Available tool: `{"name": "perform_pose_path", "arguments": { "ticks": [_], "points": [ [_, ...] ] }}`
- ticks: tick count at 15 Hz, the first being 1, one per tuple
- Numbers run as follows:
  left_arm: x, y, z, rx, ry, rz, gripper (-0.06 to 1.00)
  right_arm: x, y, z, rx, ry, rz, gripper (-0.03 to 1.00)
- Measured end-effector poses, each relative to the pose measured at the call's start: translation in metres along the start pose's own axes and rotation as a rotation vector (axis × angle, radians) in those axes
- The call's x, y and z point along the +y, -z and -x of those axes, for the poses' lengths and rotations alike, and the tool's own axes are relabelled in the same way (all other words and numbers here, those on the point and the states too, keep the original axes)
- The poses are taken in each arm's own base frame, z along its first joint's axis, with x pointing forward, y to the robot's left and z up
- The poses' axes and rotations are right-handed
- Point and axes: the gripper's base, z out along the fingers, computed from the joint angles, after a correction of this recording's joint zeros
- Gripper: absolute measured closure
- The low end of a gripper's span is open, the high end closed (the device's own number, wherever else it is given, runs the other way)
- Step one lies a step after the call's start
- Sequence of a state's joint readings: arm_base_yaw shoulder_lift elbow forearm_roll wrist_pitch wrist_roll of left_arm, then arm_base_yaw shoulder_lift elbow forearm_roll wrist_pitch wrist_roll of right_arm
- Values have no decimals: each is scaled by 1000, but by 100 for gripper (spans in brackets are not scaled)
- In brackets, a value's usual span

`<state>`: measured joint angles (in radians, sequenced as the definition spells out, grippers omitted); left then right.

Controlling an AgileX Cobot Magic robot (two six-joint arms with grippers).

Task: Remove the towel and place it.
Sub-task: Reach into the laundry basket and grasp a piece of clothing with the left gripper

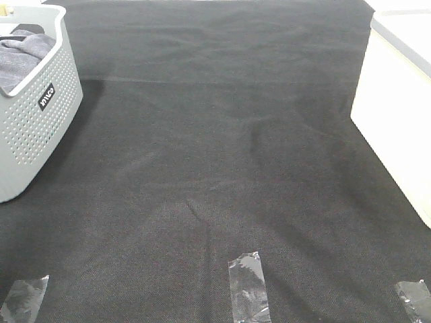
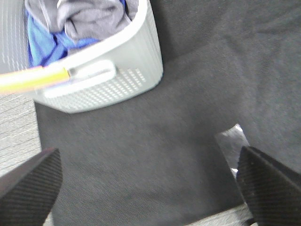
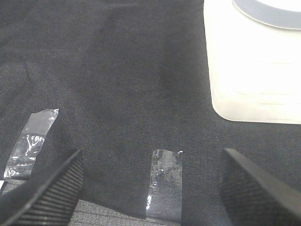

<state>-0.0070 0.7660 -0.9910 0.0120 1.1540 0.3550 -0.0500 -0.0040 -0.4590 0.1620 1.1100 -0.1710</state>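
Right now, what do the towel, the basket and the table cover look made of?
The towel: soft terry-like cloth, matte slate grey, bunched in loose folds. The basket: probably moulded plastic, pale grey, smooth, rows of small holes. The table cover: dark woven fabric, matte, shallow creases.

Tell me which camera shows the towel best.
The left wrist view: the towel lies bunched in the basket with a blue item, though blurred. Exterior high catches only a grey fold inside the basket's rim, cut by the frame edge. The right wrist view shows none.
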Motion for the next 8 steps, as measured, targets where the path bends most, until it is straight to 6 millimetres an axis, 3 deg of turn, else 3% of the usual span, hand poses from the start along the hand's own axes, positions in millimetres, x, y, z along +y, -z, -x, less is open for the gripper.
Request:
{"name": "perform_pose_path", "arguments": {
  "ticks": [4, 8],
  "points": [
    [32, -21, 64, 86, -227, 48, 2, 0, 0, 0, 0, 0, 0, 20],
    [63, -65, 115, 212, -462, 111, 3, 0, 0, 0, 0, 0, 0, 20]
  ]
}}
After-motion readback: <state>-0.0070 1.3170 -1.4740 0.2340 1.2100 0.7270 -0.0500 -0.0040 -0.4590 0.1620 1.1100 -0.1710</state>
